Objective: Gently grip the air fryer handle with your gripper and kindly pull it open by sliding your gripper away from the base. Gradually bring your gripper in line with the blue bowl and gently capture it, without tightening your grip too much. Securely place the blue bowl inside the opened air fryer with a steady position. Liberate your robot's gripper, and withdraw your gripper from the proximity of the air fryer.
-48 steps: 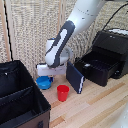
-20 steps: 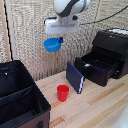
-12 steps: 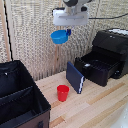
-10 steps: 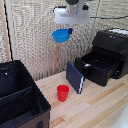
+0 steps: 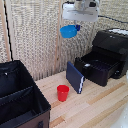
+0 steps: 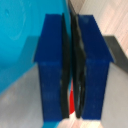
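Note:
The blue bowl hangs high in the air, held by its rim in my gripper, which is shut on it. The white gripper block sits just above it. In the wrist view the two blue fingers pinch the bowl's rim, and the bowl's bright-blue wall fills one side. The air fryer stands on the exterior view's right with its front drawer pulled out. The bowl is above and to the exterior view's left of that drawer.
A dark-blue book leans upright against the drawer's front. A red cup stands on the wooden table before it, and a red patch shows between the fingers. A black fabric bin fills the exterior view's lower left.
The gripper lifted the blue bowl off the table near the red cup, raised it high, and has been drifting toward the exterior view's right, closer to the air fryer.

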You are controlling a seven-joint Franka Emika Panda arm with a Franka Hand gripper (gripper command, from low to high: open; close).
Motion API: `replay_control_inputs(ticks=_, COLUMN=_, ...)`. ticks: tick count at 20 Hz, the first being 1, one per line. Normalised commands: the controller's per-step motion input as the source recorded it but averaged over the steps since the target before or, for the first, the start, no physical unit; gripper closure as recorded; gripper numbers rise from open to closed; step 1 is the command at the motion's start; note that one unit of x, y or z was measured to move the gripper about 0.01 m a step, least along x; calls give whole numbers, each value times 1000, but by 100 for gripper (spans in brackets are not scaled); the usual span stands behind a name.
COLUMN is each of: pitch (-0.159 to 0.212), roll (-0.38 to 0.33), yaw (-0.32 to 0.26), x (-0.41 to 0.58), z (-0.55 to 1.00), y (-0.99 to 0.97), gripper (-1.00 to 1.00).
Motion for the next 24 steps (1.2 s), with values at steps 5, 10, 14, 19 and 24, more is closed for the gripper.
replay_control_inputs(ticks=5, pitch=0, roll=0, yaw=-182, x=-37, z=-13, y=-727, gripper=100)
replay_control_inputs(ticks=10, pitch=0, roll=0, yaw=-164, x=-30, z=-144, y=-779, gripper=100)
replay_control_inputs(ticks=14, pitch=0, roll=2, yaw=-164, x=-74, z=-361, y=-774, gripper=100)
replay_control_inputs(ticks=19, pitch=-17, roll=1, yaw=-142, x=-157, z=-587, y=-631, gripper=100)
replay_control_inputs(ticks=24, pitch=-2, roll=0, yaw=-96, x=-229, z=-603, y=-397, gripper=100)
